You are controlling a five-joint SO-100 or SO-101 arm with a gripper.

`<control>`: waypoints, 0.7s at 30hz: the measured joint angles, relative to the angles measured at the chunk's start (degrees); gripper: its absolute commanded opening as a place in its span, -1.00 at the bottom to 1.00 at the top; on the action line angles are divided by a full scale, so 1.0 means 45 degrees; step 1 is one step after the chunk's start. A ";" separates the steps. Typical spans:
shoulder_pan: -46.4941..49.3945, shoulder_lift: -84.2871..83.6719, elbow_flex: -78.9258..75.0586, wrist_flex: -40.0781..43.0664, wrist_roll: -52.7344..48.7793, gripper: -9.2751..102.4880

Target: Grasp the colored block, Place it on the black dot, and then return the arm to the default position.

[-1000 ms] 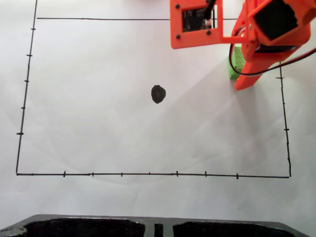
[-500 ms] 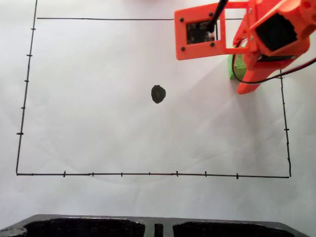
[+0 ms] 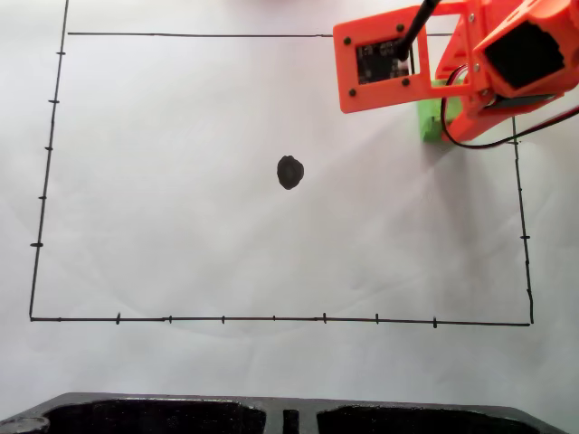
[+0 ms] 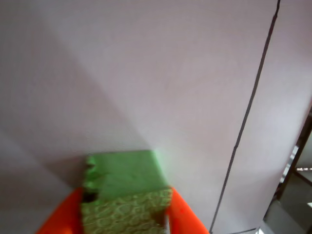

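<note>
The arm (image 3: pixel 493 68) is reaching in from the upper right corner of the fixed view, its orange links and black servo hanging over the right end of the drawn rectangle (image 3: pixel 271 319), with a black cable looping out beneath it. The gripper (image 4: pixel 124 214) is clamping the colored block (image 4: pixel 124 187): in the wrist view, an orange finger is pressing in on each side of the cube, with its crackled face turning toward the camera and its plain face pointing away across the paper. The cube is looking roughly equal on all sides, so no long axis can be told. In the fixed view, the green block (image 3: pixel 427 122) is peeking out under the arm, just inside the right border line and near the top line. Whether it is touching the white paper (image 3: pixel 181 226) cannot be told. The black dot (image 3: pixel 289 172) is sitting near the middle of the rectangle, well apart from the block, down and to the left of it. A dark tray edge (image 3: pixel 289 411) is running along the bottom of the fixed view.
</note>
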 measured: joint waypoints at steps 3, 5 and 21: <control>0.0137 0.0000 0.0000 -0.0234 -0.0254 -0.59; 0.0215 0.0000 0.0000 -0.0352 -0.0488 -0.59; 0.3184 0.2285 0.0000 0.0859 -0.4512 -0.60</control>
